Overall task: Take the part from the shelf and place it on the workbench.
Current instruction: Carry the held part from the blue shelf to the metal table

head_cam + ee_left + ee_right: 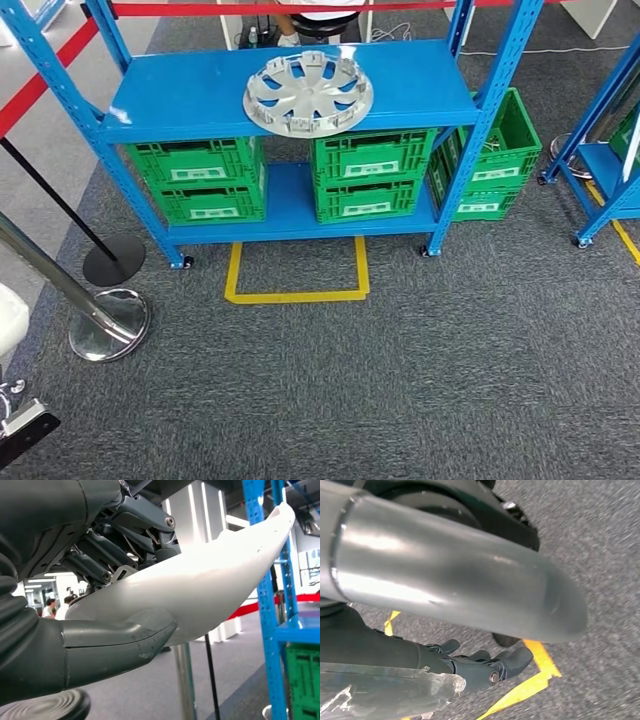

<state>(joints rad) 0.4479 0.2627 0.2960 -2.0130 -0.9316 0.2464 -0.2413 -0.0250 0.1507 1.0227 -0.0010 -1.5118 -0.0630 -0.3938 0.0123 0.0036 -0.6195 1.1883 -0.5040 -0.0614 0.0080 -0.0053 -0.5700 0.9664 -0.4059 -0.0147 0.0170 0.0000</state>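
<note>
One silver wheel cover (308,93), the part, lies flat on the top board of the blue shelf (189,95), right of that board's middle and reaching its near edge. Nothing touches it. Under the board, two stacks of green crates (200,180) sit on the lower board, one to the left and one to the right, and more green crates (494,150) stand on the floor just past the shelf's right post. On the grey carpet, just near of the shelf, yellow tape (298,290) marks three sides of a square. At the left stand two barrier posts, one on a black round base (113,260) and one on a shiny round base (109,325), with a red belt (41,80) running from the far left. A second blue rack (604,160) stands at the far right.

In the left wrist view the left hand (113,600) lies against a smooth white curved shell (211,590); its thick grey thumb runs along the shell's underside and the darker fingers (124,535) reach over the other side, but whether they grip it I cannot tell. In the right wrist view the right hand (482,665) hangs above the carpet and yellow tape, its dark fingers (516,657) curled lightly inward with nothing in them.
</note>
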